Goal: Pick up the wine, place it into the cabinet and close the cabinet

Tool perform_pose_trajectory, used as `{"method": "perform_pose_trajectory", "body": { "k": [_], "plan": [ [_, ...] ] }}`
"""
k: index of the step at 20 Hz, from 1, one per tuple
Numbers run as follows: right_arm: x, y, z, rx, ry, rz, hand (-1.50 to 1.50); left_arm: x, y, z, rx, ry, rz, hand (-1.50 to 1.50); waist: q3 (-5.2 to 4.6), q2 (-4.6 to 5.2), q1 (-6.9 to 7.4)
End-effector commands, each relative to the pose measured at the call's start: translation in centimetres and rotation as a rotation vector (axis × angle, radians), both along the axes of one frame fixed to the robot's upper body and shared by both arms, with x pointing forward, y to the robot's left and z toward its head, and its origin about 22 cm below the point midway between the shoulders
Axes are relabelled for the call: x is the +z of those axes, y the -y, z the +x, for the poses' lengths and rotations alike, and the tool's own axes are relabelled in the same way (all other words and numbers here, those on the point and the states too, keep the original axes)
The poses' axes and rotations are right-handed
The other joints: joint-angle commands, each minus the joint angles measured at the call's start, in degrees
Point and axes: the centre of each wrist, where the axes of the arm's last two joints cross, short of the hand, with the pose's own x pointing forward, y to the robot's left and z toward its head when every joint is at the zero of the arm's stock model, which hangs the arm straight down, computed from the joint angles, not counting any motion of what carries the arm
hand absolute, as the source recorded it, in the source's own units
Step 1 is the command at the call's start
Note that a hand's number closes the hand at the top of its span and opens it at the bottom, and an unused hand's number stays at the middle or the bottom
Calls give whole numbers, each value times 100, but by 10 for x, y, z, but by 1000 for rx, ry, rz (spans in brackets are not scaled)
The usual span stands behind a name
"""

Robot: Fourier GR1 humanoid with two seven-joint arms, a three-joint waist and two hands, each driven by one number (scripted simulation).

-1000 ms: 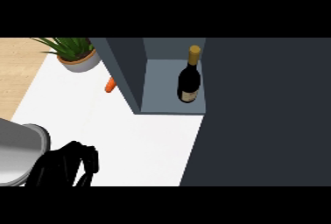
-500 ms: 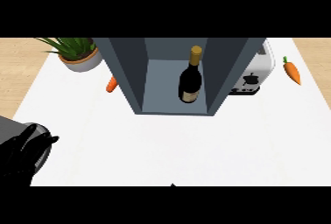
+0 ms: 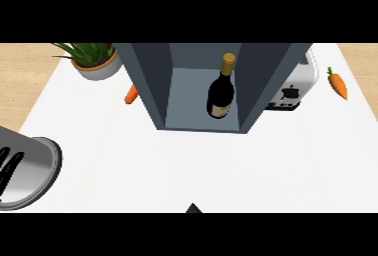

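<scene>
Already past the placing step imo: wine [image 3: 221,90] stands upright inside the cabinet [image 3: 155,85], toward the front, nothing touching it. Cabinet front looks open to me, no door in view, so closing is what's left. Next I need to find the door and swing it shut w/o knocking the bottle. Grey metal container stands at the lower left edge, left hand [image 3: 9,167] only partly shown, can't tell its fingers. Right hand not visible. Worktop [image 3: 221,170] white.

The left hand [image 3: 9,167] has sunk further toward the left edge.
</scene>
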Motion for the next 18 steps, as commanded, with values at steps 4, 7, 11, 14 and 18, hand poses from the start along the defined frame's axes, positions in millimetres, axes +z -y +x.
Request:
{"method": "perform_pose_trajectory", "body": {
  "k": [4,7,11,14,18],
  "plan": [
    [7,-47,9,-73,46,132,150,4,-38,-6,-11,17,4,-150,-8,13,67],
    [16,-50,18,-108,32,143,150,9,-45,-12,-14,19,15,-150,-6,4,187],
    [16,-69,55,-183,51,132,150,15,-52,-5,-31,23,2,-150,9,79,102],
    [40,-81,79,-226,53,138,150,13,-55,-11,-34,23,1,-150,14,68,137],
    [59,-89,123,-251,43,122,150,17,-60,-12,-25,30,8,-150,19,92,181]
  ]
}}
